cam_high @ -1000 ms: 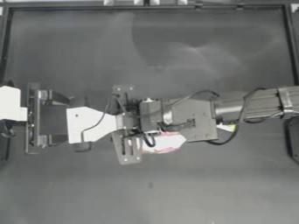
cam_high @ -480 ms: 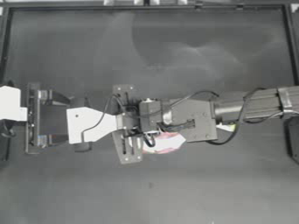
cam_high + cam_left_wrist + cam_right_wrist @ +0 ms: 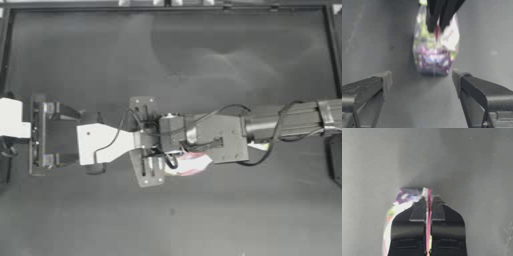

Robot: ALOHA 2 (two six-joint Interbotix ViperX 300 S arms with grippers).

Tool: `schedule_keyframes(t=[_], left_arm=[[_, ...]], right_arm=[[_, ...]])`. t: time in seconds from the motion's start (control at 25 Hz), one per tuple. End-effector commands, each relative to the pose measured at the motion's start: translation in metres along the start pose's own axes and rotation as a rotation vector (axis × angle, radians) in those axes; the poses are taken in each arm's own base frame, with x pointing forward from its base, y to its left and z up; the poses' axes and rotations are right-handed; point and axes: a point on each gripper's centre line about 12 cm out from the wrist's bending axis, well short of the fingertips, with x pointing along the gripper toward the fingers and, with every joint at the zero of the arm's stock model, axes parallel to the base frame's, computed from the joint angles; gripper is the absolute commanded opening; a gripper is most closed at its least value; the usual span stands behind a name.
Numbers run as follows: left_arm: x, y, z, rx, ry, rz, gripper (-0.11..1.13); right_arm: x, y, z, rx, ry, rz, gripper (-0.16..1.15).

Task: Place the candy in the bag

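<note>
The bag is a clear zip bag with colourful sweets inside and a pink strip along its mouth. It hangs below the arms near the table's middle. My right gripper is shut on that pink strip, with the bag drooping beside its fingers. My left gripper is open just left of the bag, its jaws spread wide and touching nothing. In the left wrist view the bag hangs past the fingertips from the right gripper. The bag's far end shows as a small pale yellow-green piece, partly under the right arm.
The two arms meet end to end across the table's middle. The dark table has a raised rim along its far edge and both sides.
</note>
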Motion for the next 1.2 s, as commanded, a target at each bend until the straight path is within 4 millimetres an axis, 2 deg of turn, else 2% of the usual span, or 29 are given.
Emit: schedule_keyframes(t=[0.04,0.96,1.2], left_arm=[[0.001,-0.002,0.006,-0.004,-0.039,-0.008,1.01],[0.012,-0.006,0.006,-0.013,-0.042,-0.019,1.01],[0.023,-0.009,0.007,-0.018,-0.056,-0.028,1.01]], right_arm=[[-0.021,-0.004,0.009,0.012,-0.056,-0.004,0.04],[-0.045,-0.004,0.003,0.025,-0.106,-0.011,0.04],[-0.045,-0.003,-0.004,0.040,-0.127,-0.009,0.04]])
